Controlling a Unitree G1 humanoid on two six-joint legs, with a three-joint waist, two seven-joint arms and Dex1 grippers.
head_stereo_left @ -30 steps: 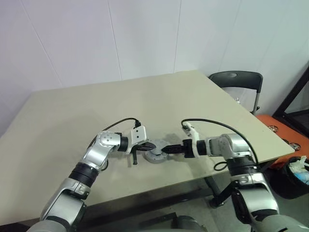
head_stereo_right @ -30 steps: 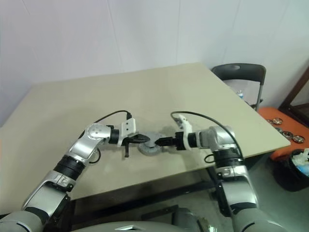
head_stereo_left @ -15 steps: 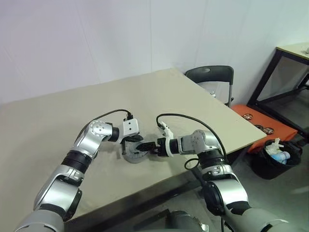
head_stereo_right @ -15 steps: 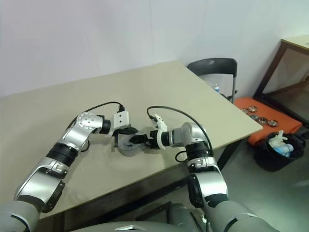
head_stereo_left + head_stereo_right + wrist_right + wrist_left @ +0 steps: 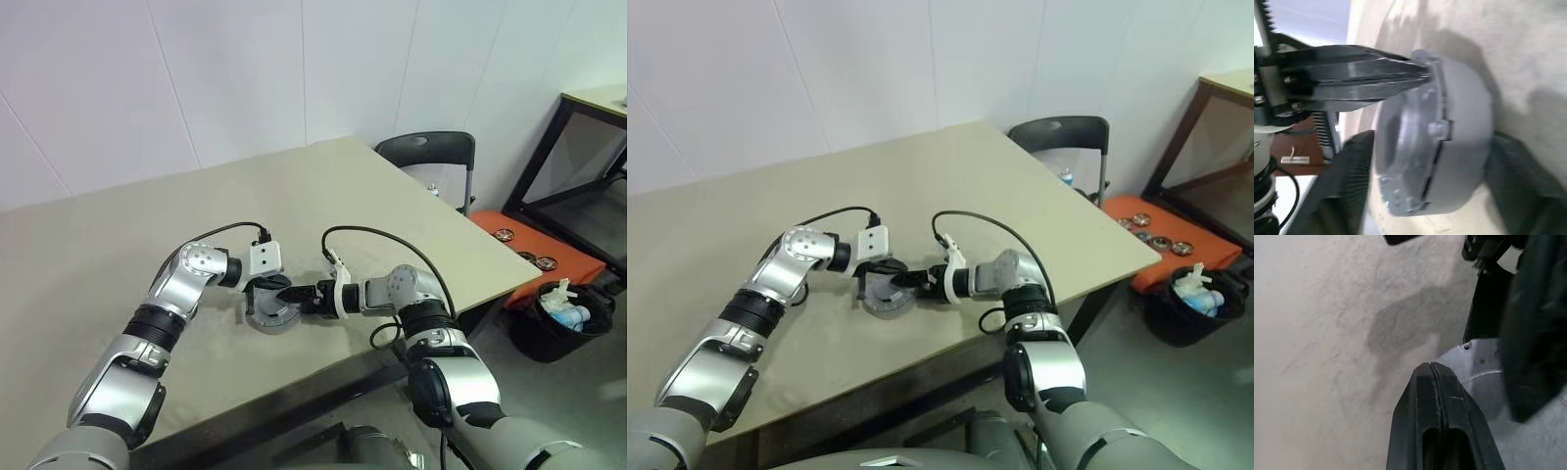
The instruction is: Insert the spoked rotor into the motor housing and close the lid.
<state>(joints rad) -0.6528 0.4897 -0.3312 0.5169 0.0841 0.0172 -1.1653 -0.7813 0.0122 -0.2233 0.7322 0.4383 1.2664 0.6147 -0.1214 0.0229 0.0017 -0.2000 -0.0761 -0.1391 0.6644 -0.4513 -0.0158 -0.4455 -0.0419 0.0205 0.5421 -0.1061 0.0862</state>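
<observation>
Grey motor housing (image 5: 271,315) with lid (image 5: 1415,122) on beige table (image 5: 118,245), straddled by right gripper (image 5: 1420,196) fingers set apart, left gripper (image 5: 1437,382) pinched together at its rim.

We look for words, numbers, labels and signs in all the views, and we find none that we can read.
</observation>
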